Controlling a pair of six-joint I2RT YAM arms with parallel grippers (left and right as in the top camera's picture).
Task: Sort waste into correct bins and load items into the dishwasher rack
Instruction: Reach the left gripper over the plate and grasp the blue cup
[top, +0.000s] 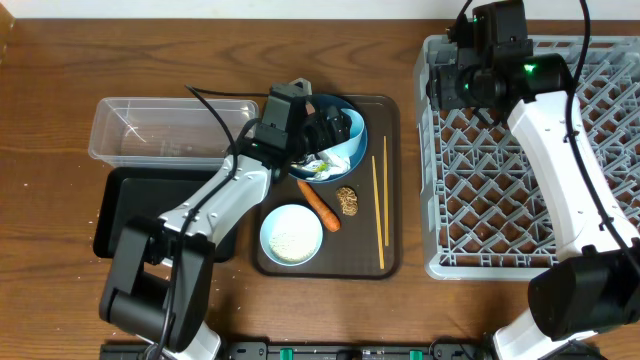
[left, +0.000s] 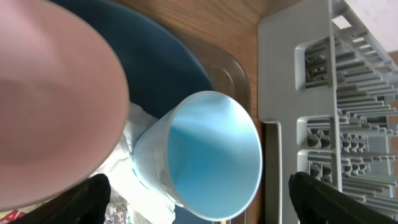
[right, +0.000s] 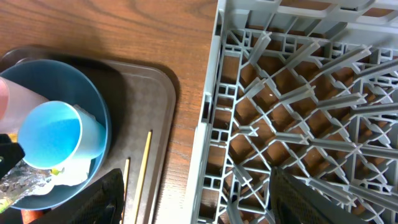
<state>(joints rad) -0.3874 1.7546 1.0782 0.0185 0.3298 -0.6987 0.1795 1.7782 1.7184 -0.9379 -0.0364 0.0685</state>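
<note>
Hovering left gripper (left: 208, 200): we see it wide, flanking the light-blue cup (left: 208, 155) in the dark-blue bowl (left: 168, 56).
Right gripper (right: 193, 199): wide, empty, above the dishwasher rack's (right: 298, 93) far-left corner.

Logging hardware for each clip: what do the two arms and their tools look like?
Both the left arm and right arm have white links, black joints and bases, and loose black cables. The left tool and right tool are black. A green light glows near the right wrist.
</note>
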